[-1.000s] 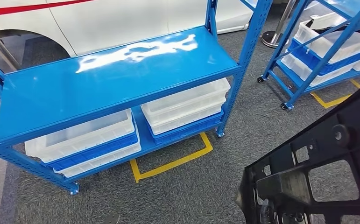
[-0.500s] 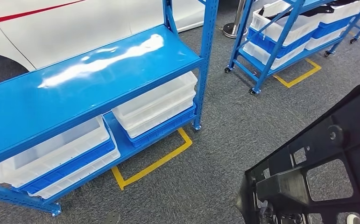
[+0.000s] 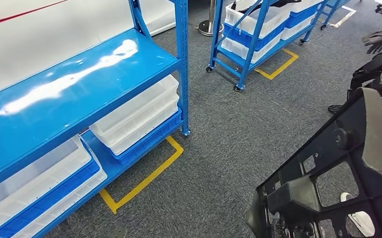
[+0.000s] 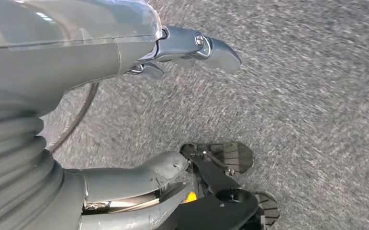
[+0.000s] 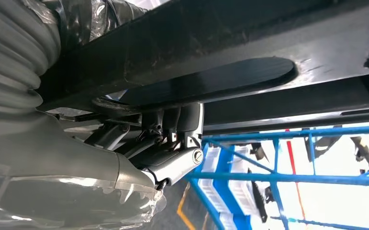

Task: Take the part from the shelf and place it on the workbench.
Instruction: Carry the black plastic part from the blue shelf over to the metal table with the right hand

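Part (image 3: 347, 173): black plastic frame with cut-out windows, low on the right of the head view, held up above the grey carpet (image 3: 228, 148); also seen close in the right wrist view (image 5: 249, 62) as broad dark bars.
Right hand (image 5: 173, 139): dark fingers (image 5: 173, 117) curled up against the underside of the part and gripping it; grey ribbed cover at the picture's left edge.
Left hand (image 4: 173, 96): hangs over the carpet, holds nothing; thumb (image 4: 139, 175) and silver fingertips (image 4: 220, 50) well apart, so spread.
Near shelf (image 3: 80, 84): blue, glossy top board with white glare, on the left of the head view; stands apart from the part.
Trays (image 3: 134, 116): white and blue, stacked on the lower board of the near shelf, two stacks side by side.
Floor marking (image 3: 144, 181): yellow tape outline on the carpet, just beside the foot of the near shelf.
Far shelf (image 3: 250, 34): blue, on small wheels, top middle of the head view, loaded with white and blue bins; second yellow outline (image 3: 278, 67) under it.
Post base (image 3: 208, 27): round metal, between the two shelves at the back.
White shoe (image 3: 359, 220): seen through a window of the part, on the carpet.
Dark shapes (image 3: 377, 64): at the right edge of the head view, too unclear to name.
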Controlling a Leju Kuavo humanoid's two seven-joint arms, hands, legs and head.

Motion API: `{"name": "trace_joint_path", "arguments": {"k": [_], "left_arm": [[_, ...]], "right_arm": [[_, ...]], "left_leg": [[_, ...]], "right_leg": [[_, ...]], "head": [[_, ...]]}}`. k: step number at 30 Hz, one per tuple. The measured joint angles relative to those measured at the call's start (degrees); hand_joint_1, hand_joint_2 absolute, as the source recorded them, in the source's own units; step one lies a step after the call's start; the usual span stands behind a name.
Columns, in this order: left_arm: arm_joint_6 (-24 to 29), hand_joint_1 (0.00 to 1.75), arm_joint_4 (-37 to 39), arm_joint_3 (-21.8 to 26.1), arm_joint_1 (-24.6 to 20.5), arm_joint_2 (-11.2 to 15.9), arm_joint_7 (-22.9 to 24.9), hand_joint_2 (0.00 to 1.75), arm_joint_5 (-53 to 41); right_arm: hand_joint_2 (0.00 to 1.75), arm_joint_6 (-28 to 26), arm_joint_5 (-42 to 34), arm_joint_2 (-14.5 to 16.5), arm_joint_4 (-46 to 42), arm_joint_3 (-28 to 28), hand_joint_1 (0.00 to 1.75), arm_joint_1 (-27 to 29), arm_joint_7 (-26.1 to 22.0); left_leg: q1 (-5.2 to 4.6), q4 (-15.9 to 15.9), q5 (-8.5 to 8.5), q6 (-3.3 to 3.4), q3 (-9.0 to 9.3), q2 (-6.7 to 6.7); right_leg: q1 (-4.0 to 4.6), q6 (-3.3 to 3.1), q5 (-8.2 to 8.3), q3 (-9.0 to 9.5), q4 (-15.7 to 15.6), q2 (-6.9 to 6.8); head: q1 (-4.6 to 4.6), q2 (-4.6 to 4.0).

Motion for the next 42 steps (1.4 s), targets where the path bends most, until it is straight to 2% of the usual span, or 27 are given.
{"name": "trace_joint_path", "arguments": {"k": [2,4,6,7,8,9,11,12,13,15,17,19,21,22,23,24,26,28,30,31,33,35,36,37,38,40,42], "left_arm": [[0.0,0.00,0.0,0.1,0.0,0.0,0.1,1.75,0.0],[0.0,0.00,0.0,0.1,0.2,-0.1,0.0,1.75,-0.2],[-0.1,0.00,0.0,0.1,0.5,-0.1,-0.2,1.75,-0.6],[-0.1,0.00,0.0,0.1,0.5,-0.1,-0.4,1.75,-0.7],[0.0,0.00,0.0,0.1,0.5,-0.2,-0.5,1.75,-0.8],[0.0,0.00,0.0,0.1,0.4,-0.3,-0.6,1.75,-0.9],[0.1,0.00,0.0,0.1,0.4,-0.6,-0.7,1.75,-0.9],[0.2,0.00,0.0,0.1,0.3,-0.6,-0.7,1.75,-0.9],[0.2,0.00,0.0,0.1,0.3,-0.7,-0.7,1.75,-0.9],[0.3,0.00,0.0,0.1,0.1,-0.8,-0.7,1.75,-0.9],[0.3,0.00,0.0,0.1,0.0,-0.9,-0.6,1.75,-1.0],[0.4,0.00,0.0,0.1,0.1,-0.9,-0.5,1.75,-1.0],[0.4,0.00,0.0,0.1,0.3,-0.9,-0.4,1.75,-0.9],[0.4,0.00,0.0,0.1,0.4,-0.9,-0.4,1.75,-0.9],[0.4,0.00,0.0,0.1,0.5,-0.9,-0.3,1.75,-0.9],[0.4,0.00,0.0,0.1,0.5,-0.9,-0.3,1.75,-0.9],[0.5,0.00,0.0,0.2,0.5,-0.9,-0.3,1.75,-0.9],[0.5,0.00,0.0,0.2,0.4,-0.9,-0.3,1.75,-0.9],[0.6,0.00,0.0,0.3,0.2,-0.9,-0.3,1.75,-0.9],[0.7,0.00,0.0,0.3,0.2,-0.9,-0.3,1.75,-0.9],[0.7,0.00,0.0,0.3,0.2,-1.0,-0.3,1.75,-0.9],[0.7,0.00,0.0,0.4,0.3,-1.0,-0.4,1.75,-0.9],[0.7,0.00,0.0,0.4,0.4,-1.0,-0.3,1.75,-0.9],[0.7,0.00,0.0,0.4,0.5,-1.0,-0.3,1.75,-0.9],[0.7,0.00,0.0,0.4,0.5,-1.0,-0.3,1.75,-0.9],[0.7,0.00,0.0,0.4,0.3,-1.1,-0.3,1.75,-1.0],[0.8,0.00,0.0,0.4,0.2,-1.2,-0.3,1.75,-1.1]], "right_arm": [[1.75,-0.4,-0.1,-0.2,0.1,0.2,1.75,0.1,0.1],[1.75,-0.9,-0.1,-0.4,0.1,0.2,1.75,0.2,0.1],[1.75,-1.3,0.0,-0.7,0.0,0.2,1.75,0.9,0.1],[1.75,-1.4,0.1,-0.9,-0.2,0.2,1.75,1.5,0.1],[1.75,-1.5,0.2,-1.1,-0.6,0.2,1.75,2.3,0.0],[1.75,-1.5,0.3,-1.3,-1.0,0.2,1.75,3.0,0.0],[1.75,-1.5,0.6,-1.6,-1.9,0.2,1.75,4.0,-0.1],[1.75,-1.5,0.6,-1.7,-2.2,0.2,1.75,4.3,-0.1],[1.75,-1.5,0.7,-1.8,-2.5,0.2,1.75,4.6,-0.2],[1.75,-1.6,0.7,-1.9,-3.1,0.2,1.75,5.2,-0.2],[1.75,-1.6,0.7,-2.0,-3.5,0.2,1.75,5.7,-0.3],[1.75,-1.6,0.7,-2.0,-3.7,0.2,1.75,5.9,-0.4],[1.75,-1.6,0.6,-2.0,-3.7,0.2,1.75,6.0,-0.4],[1.75,-1.6,0.6,-2.0,-3.7,0.2,1.75,6.2,-0.4],[1.75,-1.6,0.6,-2.0,-3.7,0.2,1.75,6.3,-0.4],[1.75,-1.6,0.6,-2.0,-3.7,0.2,1.75,6.4,-0.4],[1.75,-1.6,0.6,-2.0,-3.7,0.1,1.75,6.4,-0.4],[1.75,-1.6,0.6,-2.1,-3.9,0.1,1.75,6.6,-0.4],[1.75,-1.6,0.6,-2.1,-4.0,0.1,1.75,6.8,-0.4],[1.75,-1.6,0.6,-2.1,-4.1,0.1,1.75,6.9,-0.4],[1.75,-1.6,0.6,-2.2,-4.2,0.1,1.75,7.0,-0.4],[1.75,-1.6,0.6,-2.3,-4.2,0.1,1.75,6.9,-0.4],[1.75,-1.6,0.6,-2.3,-4.2,0.1,1.75,6.9,-0.4],[1.75,-1.6,0.6,-2.3,-4.2,0.1,1.75,6.9,-0.4],[1.75,-1.6,0.6,-2.4,-4.2,0.1,1.75,7.0,-0.4],[1.75,-1.6,0.5,-2.4,-4.3,0.0,1.75,7.1,-0.4],[1.75,-1.6,0.2,-2.4,-4.5,-0.2,1.75,7.3,-0.5]], "left_leg": [[0.17,-0.6,0.58,0.91,0.24,1.67],[0.06,-0.8,0.73,1.36,0.20,3.42],[-0.11,-0.7,0.64,1.38,0.14,5.28],[-0.15,-0.7,0.56,1.34,0.15,6.12],[-0.17,-0.7,0.44,1.25,0.22,6.86],[-0.19,-0.7,0.28,1.12,0.38,7.53],[-0.39,-0.6,-0.11,0.66,0.74,8.65],[-0.53,-0.6,-0.30,0.37,0.89,9.16],[-0.65,-0.7,-0.44,0.08,1.07,9.67],[-0.63,-0.7,-0.76,-0.52,1.38,10.37],[-0.39,1.2,-2.45,-1.07,0.82,8.39],[-0.21,7.5,-6.15,-1.33,-1.94,5.38],[-0.18,14.6,-8.79,-1.41,-5.38,4.48],[-0.18,15.8,-8.49,-1.40,-6.13,4.41],[-0.17,14.8,-7.02,-1.34,-5.86,4.27],[-0.14,11.8,-4.75,-1.22,-4.66,3.82],[0.03,4.4,-1.23,-0.83,-1.74,1.20],[0.00,1.1,-0.53,-0.45,-0.56,-0.66],[-0.13,0.6,-0.33,0.13,-0.36,0.20],[-0.11,0.3,-0.06,0.56,-0.20,0.92],[0.02,-0.3,0.48,1.27,-0.03,2.52],[-0.23,-0.4,0.55,1.53,-0.12,4.24],[-0.35,-0.4,0.51,1.54,-0.19,5.11],[-0.44,-0.4,0.44,1.54,-0.22,5.98],[-0.50,-0.4,0.36,1.50,-0.19,6.78],[-0.58,-0.4,0.11,1.35,0.10,8.12],[-0.81,-0.3,-0.22,0.97,0.44,9.17]], "right_leg": [[0.16,0.48,-1.49,-1.11,2.1,-2.74],[0.23,0.87,-5.16,-3.97,8.5,-6.06],[0.01,1.29,-7.47,-6.70,14.7,-6.87],[-0.07,1.42,-7.14,-6.78,15.2,-7.05],[-0.10,1.45,-5.78,-5.57,13.2,-7.34],[-0.09,1.40,-3.90,-3.38,9.4,-8.02],[0.34,0.74,-1.59,0.72,2.0,-10.41],[0.59,0.29,-1.25,1.70,0.1,-11.15],[0.86,-0.16,-1.41,1.89,-0.5,-11.36],[0.85,-0.88,-1.16,1.74,-0.7,-10.10],[0.59,-1.66,-0.80,1.73,-1.2,-8.96],[0.53,-2.26,-0.56,1.64,-1.3,-7.81],[0.63,-2.45,-0.52,1.43,-1.2,-6.39],[0.66,-2.45,-0.52,1.38,-1.1,-5.58],[0.66,-2.44,-0.53,1.36,-0.9,-4.74],[0.65,-2.40,-0.55,1.37,-0.8,-3.91],[0.66,-2.10,-0.65,1.16,-0.2,-2.42],[0.56,-1.34,-0.53,0.66,0.1,-1.14],[0.34,-0.39,-0.15,0.26,0.0,0.10],[0.35,-0.08,-0.30,0.04,0.2,-0.26],[0.48,0.29,-2.48,-1.48,3.4,-3.06],[0.50,0.62,-6.32,-4.71,10.5,-6.13],[0.43,0.76,-7.54,-6.12,13.6,-6.70],[0.37,0.83,-7.80,-6.74,15.2,-6.99],[0.37,0.81,-6.94,-6.17,14.4,-7.19],[0.56,0.43,-3.54,-1.97,7.1,-8.56],[1.15,-0.34,-1.61,1.70,0.5,-10.54]], "head": [[0.08,-0.01],[0.15,-0.01],[0.14,-0.01],[0.13,-0.01],[0.13,-0.02],[0.13,-0.02],[0.12,-0.01],[0.11,-0.01],[0.09,-0.01],[0.08,-0.01],[0.05,-0.01],[0.02,-0.01],[0.01,-0.01],[0.01,0.00],[0.01,0.00],[0.01,0.00],[0.02,-0.01],[0.03,-0.01],[0.02,-0.01],[0.04,0.00],[0.12,-0.01],[0.17,-0.01],[0.17,-0.01],[0.17,-0.01],[0.17,-0.01],[0.18,0.00],[0.18,0.00]]}}
